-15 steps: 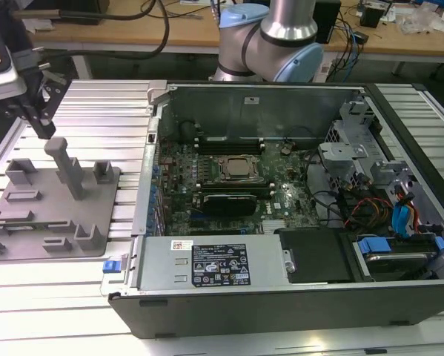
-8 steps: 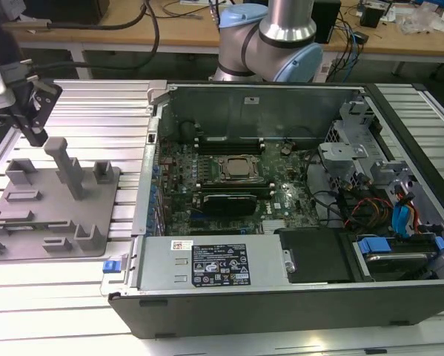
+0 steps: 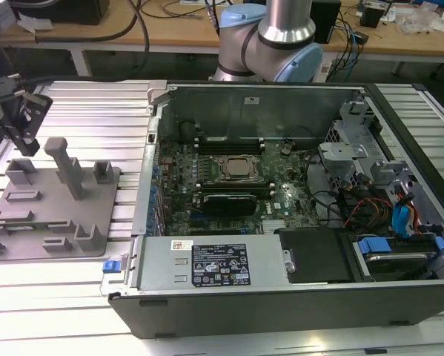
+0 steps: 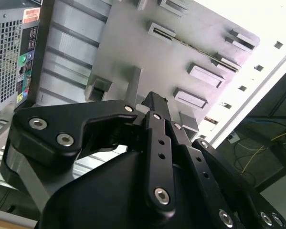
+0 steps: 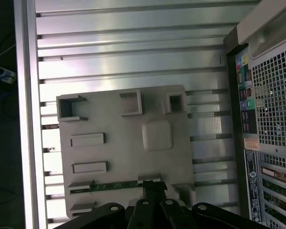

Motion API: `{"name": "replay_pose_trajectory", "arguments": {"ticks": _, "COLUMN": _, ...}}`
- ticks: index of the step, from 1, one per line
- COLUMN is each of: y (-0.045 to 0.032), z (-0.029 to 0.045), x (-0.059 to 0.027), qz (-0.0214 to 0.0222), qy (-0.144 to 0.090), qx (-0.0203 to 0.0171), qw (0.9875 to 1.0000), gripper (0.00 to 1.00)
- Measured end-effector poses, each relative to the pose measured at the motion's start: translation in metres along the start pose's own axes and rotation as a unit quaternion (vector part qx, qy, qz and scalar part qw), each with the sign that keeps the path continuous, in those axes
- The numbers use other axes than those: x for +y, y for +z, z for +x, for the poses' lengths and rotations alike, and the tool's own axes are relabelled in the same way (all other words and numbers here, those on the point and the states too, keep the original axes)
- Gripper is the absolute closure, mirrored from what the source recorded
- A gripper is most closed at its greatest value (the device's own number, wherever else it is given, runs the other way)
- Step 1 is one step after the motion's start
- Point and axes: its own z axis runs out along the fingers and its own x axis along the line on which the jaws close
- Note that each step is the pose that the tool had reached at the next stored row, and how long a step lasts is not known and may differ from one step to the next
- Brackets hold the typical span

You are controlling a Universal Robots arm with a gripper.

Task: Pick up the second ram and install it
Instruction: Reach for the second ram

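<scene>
Lying in a long slot of the grey fixture tray point(image 5: 133, 157), the second ram point(image 5: 109, 186) shows as a thin green strip in the first wrist view. The black gripper point(image 5: 152, 185) sits over the strip's end nearer the open computer case point(image 5: 271, 95); its jaws are fully shut, gripping nothing. Tray and case rest side by side on a ribbed metal table point(image 5: 133, 47), the tray on the exterior view's left.

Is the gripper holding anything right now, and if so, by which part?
No. The gripper is at one end of the second ram, which lies in a slot of the grey fixture tray; its jaws are shut on nothing.
</scene>
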Motion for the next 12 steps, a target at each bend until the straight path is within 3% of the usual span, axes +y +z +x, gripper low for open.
{"name": "replay_pose_trajectory", "arguments": {"ticks": 5, "y": 0.0093, "z": 0.0161, "x": -0.0075, "qz": 0.0000, "qy": 0.000, "qx": 0.0000, "qw": 1.0000, "gripper": 0.92}}
{"name": "replay_pose_trajectory", "arguments": {"ticks": 12, "y": 0.0200, "z": 0.0271, "x": -0.0164, "qz": 0.0000, "qy": 0.000, "qx": 0.0000, "qw": 1.0000, "gripper": 0.92}}
